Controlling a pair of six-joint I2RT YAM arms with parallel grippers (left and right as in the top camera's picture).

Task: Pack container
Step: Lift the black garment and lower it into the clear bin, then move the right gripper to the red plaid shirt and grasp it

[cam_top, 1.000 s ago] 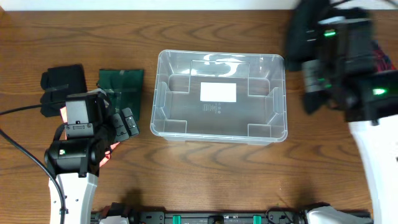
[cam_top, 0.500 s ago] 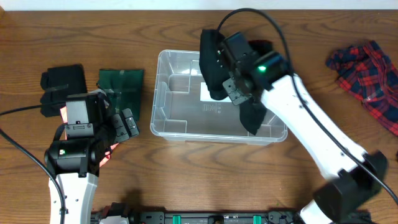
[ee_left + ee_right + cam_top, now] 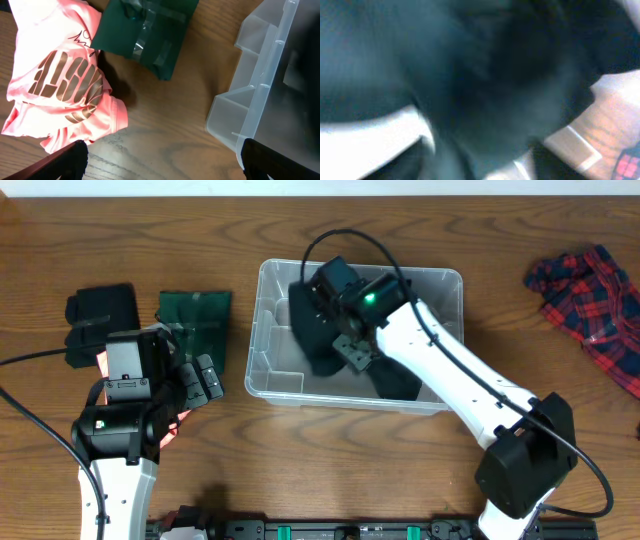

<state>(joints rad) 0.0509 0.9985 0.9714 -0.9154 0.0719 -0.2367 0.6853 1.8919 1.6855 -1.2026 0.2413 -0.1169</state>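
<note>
The clear plastic container (image 3: 258,330) stands mid-table, and its near corner shows in the left wrist view (image 3: 260,85). My right gripper (image 3: 325,308) reaches into its left half, opening to let a black garment (image 3: 312,340) drop into the bin. The right wrist view is a blur of dark cloth (image 3: 470,75), so its jaws cannot be made out. My left gripper (image 3: 162,160) hovers open over bare wood left of the bin, with nothing between its fingers.
A pink printed shirt (image 3: 60,95) lies under the left arm. A dark green garment (image 3: 195,320) and a folded black one (image 3: 100,315) lie left of the bin. A red plaid shirt (image 3: 590,305) lies at the far right.
The right arm swung from the table's right side to the bin, carrying the black garment down into it. The left arm stayed still.
</note>
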